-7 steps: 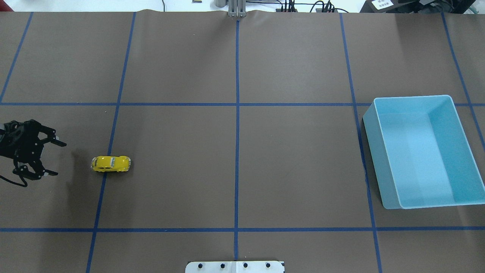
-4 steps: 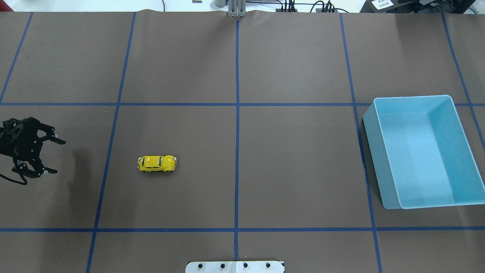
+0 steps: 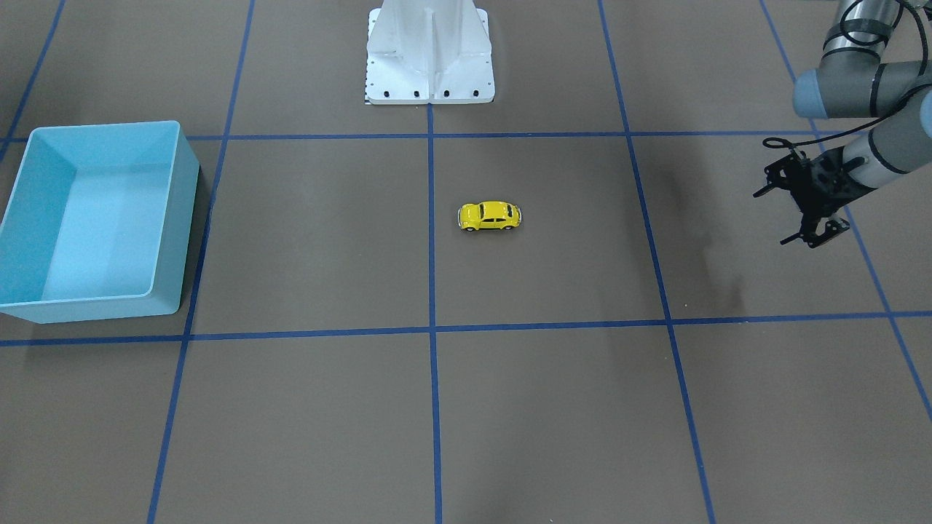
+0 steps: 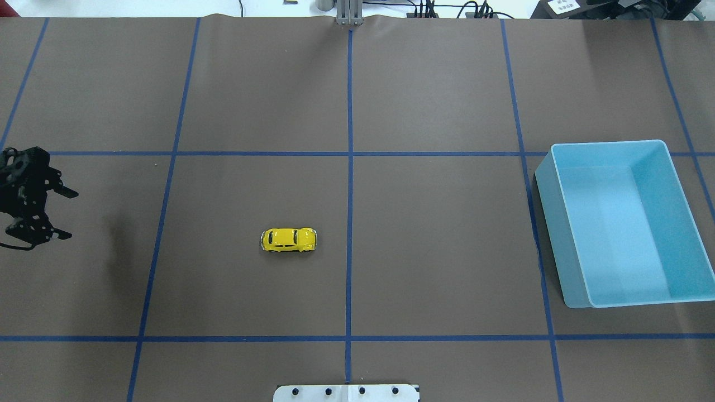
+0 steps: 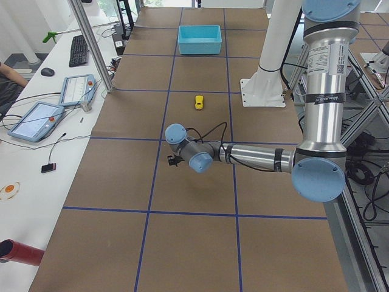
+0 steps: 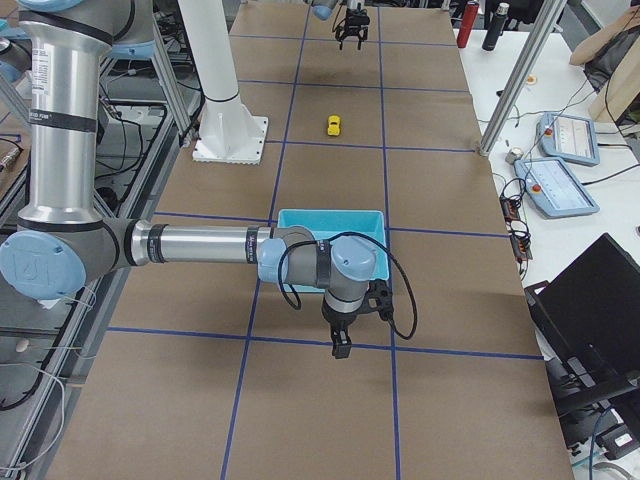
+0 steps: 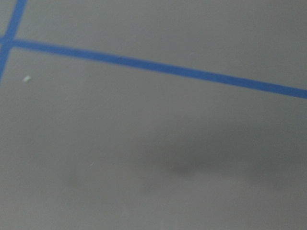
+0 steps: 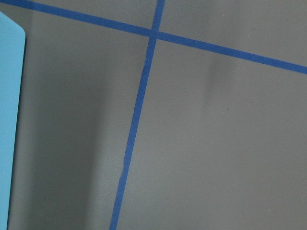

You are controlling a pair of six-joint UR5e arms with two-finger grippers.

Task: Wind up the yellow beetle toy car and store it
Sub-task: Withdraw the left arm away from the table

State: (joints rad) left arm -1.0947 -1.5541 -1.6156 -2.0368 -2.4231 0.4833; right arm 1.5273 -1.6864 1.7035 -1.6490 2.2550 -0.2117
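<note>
Yellow beetle toy car [image 4: 289, 240] sits loose on the counter [image 4: 447, 234], just left of center frame. Left claw [image 4: 73, 215] hangs spread and empty at the left edge; right claw [image 6: 342, 345], can't tell. I'd pinch its sides from above since it probably rolls, then carry it to the light blue bin [image 4: 553, 240].

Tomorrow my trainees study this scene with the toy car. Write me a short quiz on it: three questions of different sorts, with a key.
1. Short answer: what does the light blue bin hold?
2. True or false: the left tool is open and holds nothing.
3. Where is the yellow beetle toy car? A in the bin; B on its wheels on the table, apart from bin and tool; C between the tool's fingers.
Key: 1 nothing, it is empty; 2 true; 3 B.
</note>
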